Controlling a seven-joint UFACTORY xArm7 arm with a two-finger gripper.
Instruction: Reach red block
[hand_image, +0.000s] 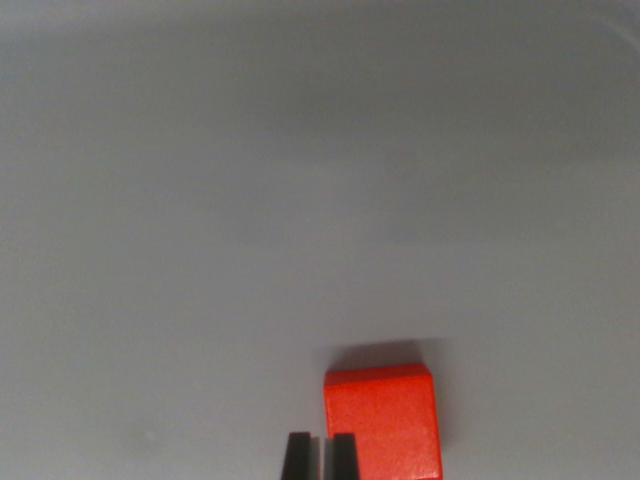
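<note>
Wrist view: the gripper (321, 455) — fingertips nearly together, holding nothing — sits at the bottom edge of the frame, while the red block (384, 420) rests on the grey surface (300, 200) just to the wrist view's right of the fingertips.

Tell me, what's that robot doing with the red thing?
A robot arm is reaching for a red block that sits on a plain grey table. Its camera looks down from the wrist. The two dark fingertips of the gripper poke in at the bottom edge, very close together, just to the wrist view's left of the block. Nothing is held between them. Whether a fingertip touches the block is hard to tell.
</note>
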